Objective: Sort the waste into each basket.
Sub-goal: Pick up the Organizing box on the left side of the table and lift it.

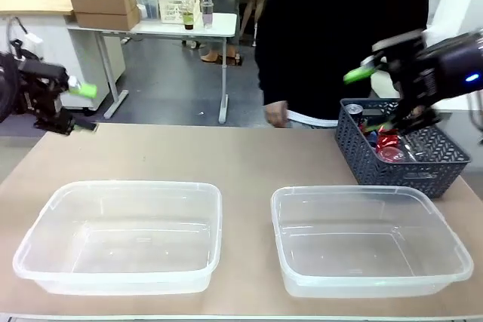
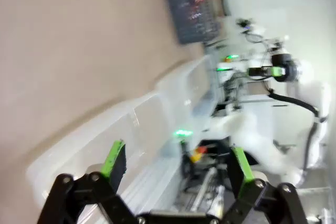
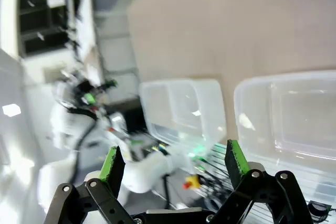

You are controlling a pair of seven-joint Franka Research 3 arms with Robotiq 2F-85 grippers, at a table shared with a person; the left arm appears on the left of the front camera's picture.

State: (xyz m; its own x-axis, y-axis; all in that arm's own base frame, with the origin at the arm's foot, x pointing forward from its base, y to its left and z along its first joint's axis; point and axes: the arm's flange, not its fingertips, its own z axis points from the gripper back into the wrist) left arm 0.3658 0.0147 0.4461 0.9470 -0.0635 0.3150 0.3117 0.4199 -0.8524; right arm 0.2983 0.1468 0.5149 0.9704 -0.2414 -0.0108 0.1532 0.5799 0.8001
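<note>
The waste lies jumbled in the dark lattice basket at the far right corner of the bench. It is half hidden by the basket's wall and by the right pincer, which hangs over it with fingers apart. One can stands upright; the red pieces' axes cannot be told. The left tub and right tub sit lengthwise along the near edge, bare bench beyond them. The left pincer, fingers apart, hangs at the far left corner.
</note>
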